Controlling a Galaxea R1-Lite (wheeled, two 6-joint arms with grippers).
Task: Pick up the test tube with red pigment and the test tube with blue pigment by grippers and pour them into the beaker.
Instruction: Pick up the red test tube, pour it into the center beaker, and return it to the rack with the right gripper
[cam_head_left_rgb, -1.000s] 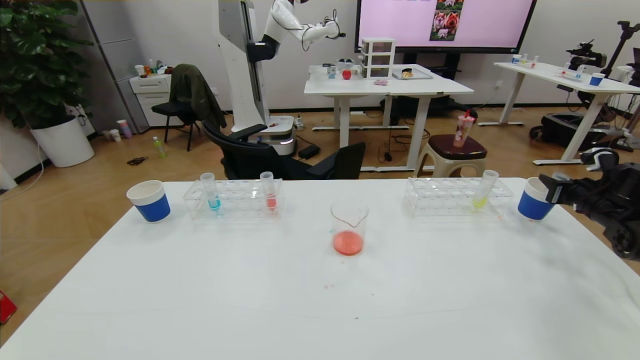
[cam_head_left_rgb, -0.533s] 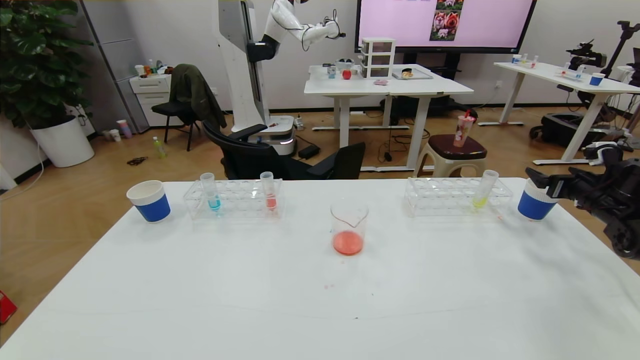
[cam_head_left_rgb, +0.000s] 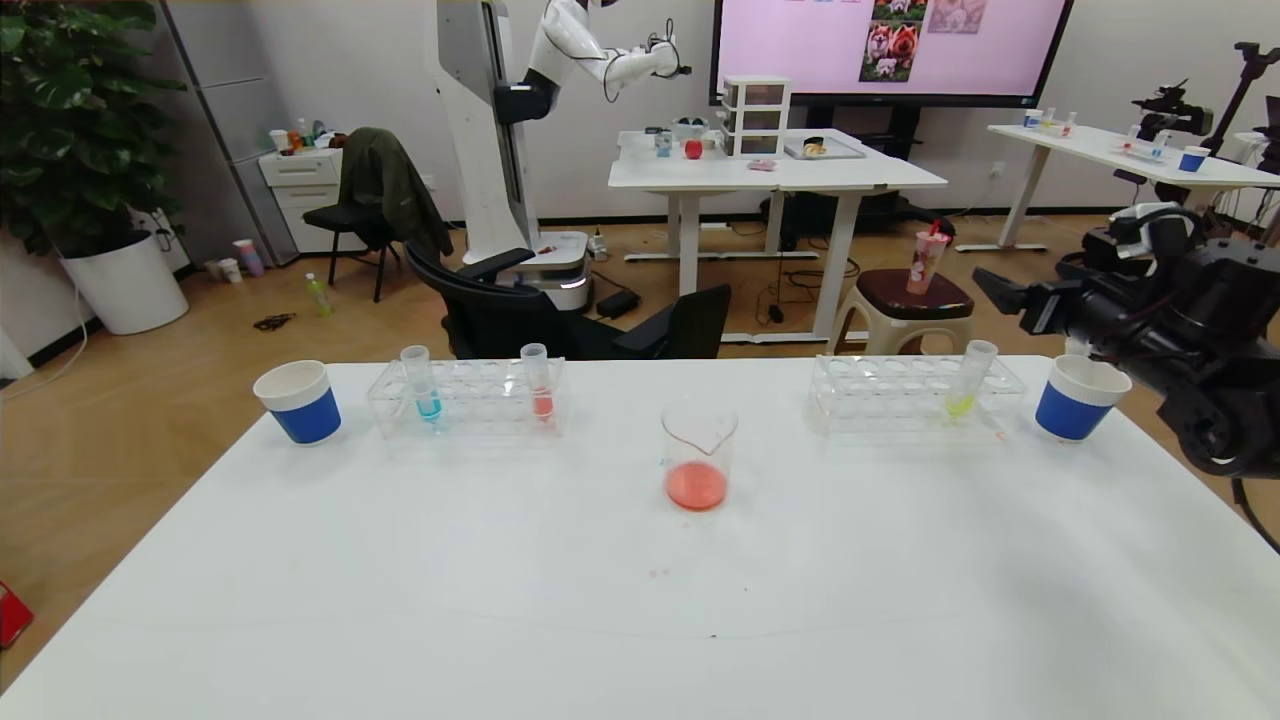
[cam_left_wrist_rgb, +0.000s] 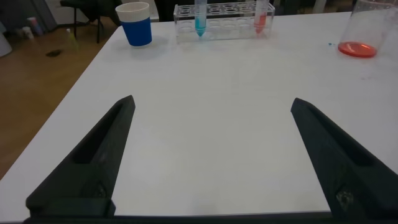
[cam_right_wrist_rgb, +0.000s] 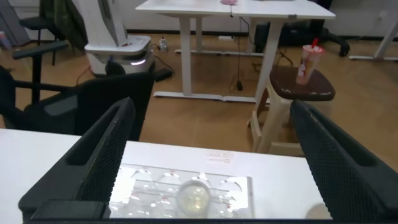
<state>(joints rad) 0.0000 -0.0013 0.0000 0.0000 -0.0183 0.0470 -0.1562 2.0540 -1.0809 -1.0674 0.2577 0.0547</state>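
Progress looks like roughly half from where I sit: the beaker (cam_head_left_rgb: 698, 456) at the worktop's (cam_head_left_rgb: 640, 590) middle already holds a shallow pool of red liquid, with no blue in it. I read that as the red pour done. A tube with red liquid (cam_head_left_rgb: 538, 383) stands in the left rack (cam_head_left_rgb: 467, 398), so I cannot say which red tube was used. The test tube with blue pigment (cam_head_left_rgb: 421, 385) stands upright in that same rack, unpoured. My right gripper (cam_head_left_rgb: 1000, 290) hangs high over the right rack (cam_head_left_rgb: 915, 393) near the yellow-green tube (cam_head_left_rgb: 968, 380), jaws wide and empty. My left gripper (cam_left_wrist_rgb: 211, 155) hovers low over bare worktop, jaws wide, holding nothing. Left to do: lift the blue tube and tip it into the beaker.
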